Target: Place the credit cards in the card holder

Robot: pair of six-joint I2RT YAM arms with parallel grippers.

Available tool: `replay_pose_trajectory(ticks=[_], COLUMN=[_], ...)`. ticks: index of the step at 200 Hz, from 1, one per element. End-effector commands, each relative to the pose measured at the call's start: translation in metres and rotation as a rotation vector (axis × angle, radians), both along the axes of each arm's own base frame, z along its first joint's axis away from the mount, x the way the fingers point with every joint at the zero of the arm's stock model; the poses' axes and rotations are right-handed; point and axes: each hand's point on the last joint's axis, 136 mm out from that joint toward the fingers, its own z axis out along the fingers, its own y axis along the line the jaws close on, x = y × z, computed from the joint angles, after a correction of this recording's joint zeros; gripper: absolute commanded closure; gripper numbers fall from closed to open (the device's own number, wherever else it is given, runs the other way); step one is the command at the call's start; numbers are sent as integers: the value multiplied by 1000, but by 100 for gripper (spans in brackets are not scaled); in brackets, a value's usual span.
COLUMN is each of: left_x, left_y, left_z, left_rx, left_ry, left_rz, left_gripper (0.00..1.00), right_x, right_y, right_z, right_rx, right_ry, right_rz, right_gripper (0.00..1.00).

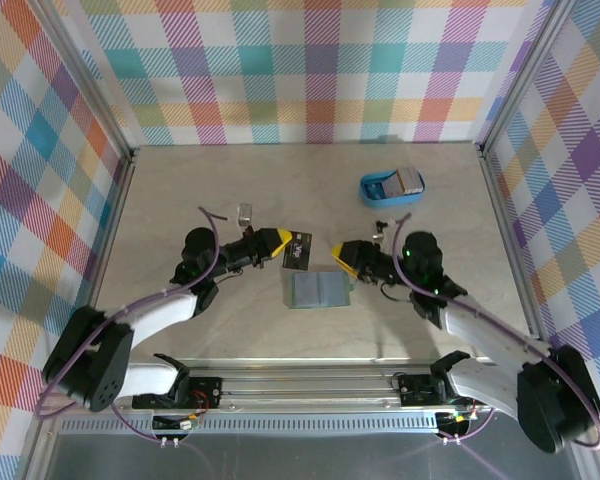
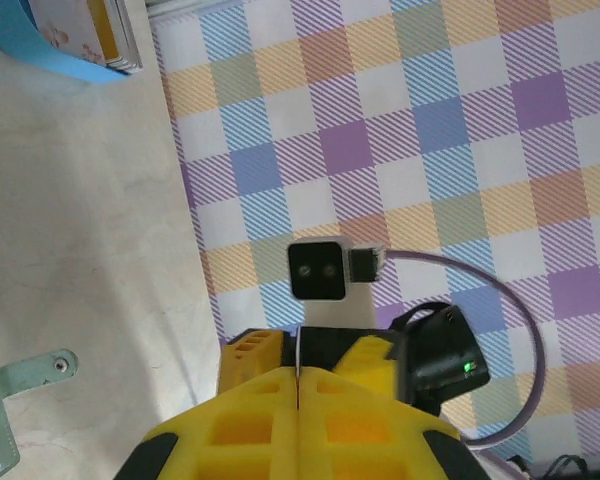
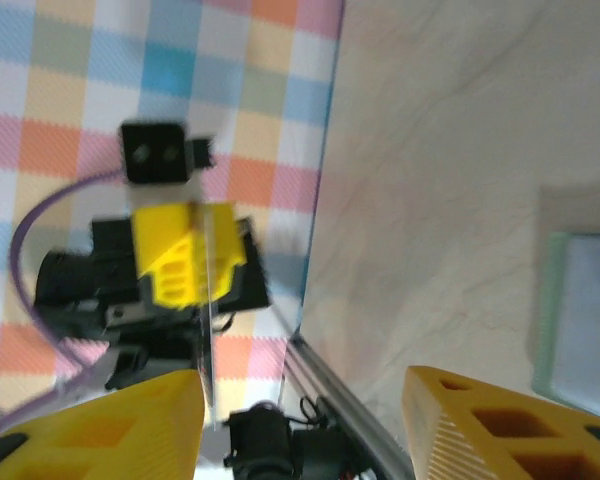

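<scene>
Pastel checked walls enclose a pale beige tabletop (image 1: 180, 180), and I report from the grippers outward. My left gripper (image 1: 281, 243) is clamped tight on a credit card (image 1: 298, 250). In the left wrist view the yellow fingers (image 2: 250, 430) meet with only a thin pale line between them, and the top view shows the card's dark face sticking out past the fingertips. The card hangs high above the tabletop, and it does not touch the card holder (image 1: 318, 290). My right gripper (image 3: 302, 395) has its jaws spread with nothing between them and is in the air, well above the table. The holder lies flat between the two arms, and its grey-green face does not let me confirm any card seated in a slot. Well apart, toward the far right, the blue tray (image 1: 372, 190) holds further cards (image 1: 408, 180). I judge the task unfinished: this card has yet to be inserted, and the tray's stock is left to do.
</scene>
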Motion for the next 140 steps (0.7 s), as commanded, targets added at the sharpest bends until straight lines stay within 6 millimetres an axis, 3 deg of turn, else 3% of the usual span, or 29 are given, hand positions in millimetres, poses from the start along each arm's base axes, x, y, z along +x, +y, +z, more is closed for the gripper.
replay_pose_trajectory(ticks=[1,32,60,96,140], left_x=[2,-1,0,4,4], left_y=[15,28,22,18,6], left_z=[8,18,27,24,23], left_rx=[90,106,91,70,65], left_ry=[-106,-132,-132,-114,-115], left_rz=[185,259,229,226,196], left_gripper=[100,100,100,100,100], right_x=[15,2,-2,-4,-1], right_y=[-13,-7,1,16,28], right_z=[19,20,21,27,27], right_rx=[57,91,88,118,120], right_ry=[-72,-104,-104,-97,-70], right_rz=[-155,-110,-48,45,106], right_gripper=[43,40,37,37,41])
